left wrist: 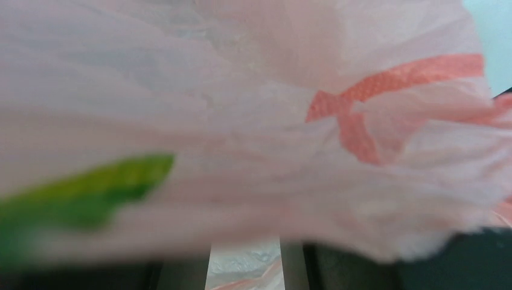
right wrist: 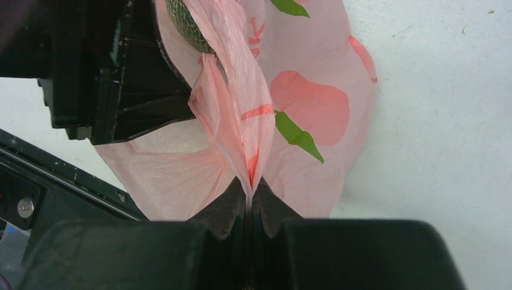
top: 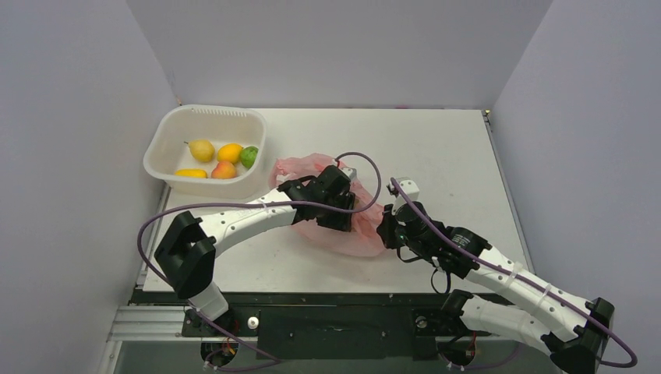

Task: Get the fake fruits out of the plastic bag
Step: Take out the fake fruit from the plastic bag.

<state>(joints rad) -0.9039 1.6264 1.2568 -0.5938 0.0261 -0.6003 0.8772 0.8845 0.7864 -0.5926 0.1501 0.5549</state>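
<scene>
The pink plastic bag [top: 308, 166] lies mid-table, crumpled. My right gripper [top: 387, 226] is shut on a fold of the bag, pinched between its fingertips in the right wrist view [right wrist: 249, 196]. My left gripper [top: 337, 204] is pushed into the bag from the left. Its fingers [left wrist: 184, 272] stand a little apart, and blurred bag film [left wrist: 272, 121] hides their tips. A dark green round fruit [right wrist: 184, 27] sits in the bag beside the left gripper's body [right wrist: 108, 72]. Several fruits lie in the white basin: a yellow pear [top: 202, 149], an orange [top: 230, 152] and a lime-green one [top: 249, 157].
The white basin [top: 206, 113] stands at the back left, close to the bag. A yellow piece [top: 191, 173] and an orange-red one [top: 224, 170] also lie in it. Grey walls close in the table on three sides. The bag carries green leaf prints [right wrist: 296, 136].
</scene>
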